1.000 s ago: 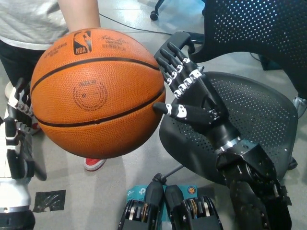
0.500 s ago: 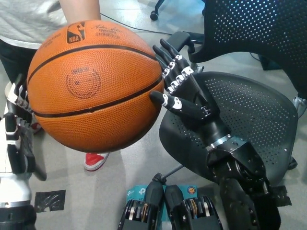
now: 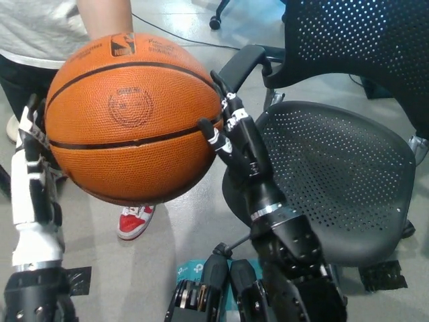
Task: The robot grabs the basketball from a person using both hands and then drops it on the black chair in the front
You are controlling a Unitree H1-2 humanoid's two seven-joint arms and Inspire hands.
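Evidently the basketball (image 3: 134,117) sat between the two hands, the person's forearm (image 3: 104,17) reaching down to its far top, though whether the person's hand was gripping it could not be seen. The black right hand (image 3: 231,134) pressed against the ball's right side, its fingers (image 3: 224,111) lying straight and close together along the curve, the thumb touching lower down. The white left hand (image 3: 30,154) stood at the ball's left edge; its fingers were mostly hidden behind the ball, so whether they were spread or curled could not be told, nor whether they truly touched.

The grip looked like a flat squeeze rather than a wrap. If the person let go while the left side gave little counter-pressure, the ball would likely slip downward between the hands and land on the floor (image 3: 188,221) or the person's red shoe (image 3: 136,221). The black mesh chair (image 3: 335,174) stood to the right of the right fingers, so carrying the ball over meant swinging both arms sideways together; any uneven motion could roll it out.

Near the top of the ball an NBA logo (image 3: 123,44) was readable. Script beside it and a round stamp (image 3: 130,106) were too small to read.
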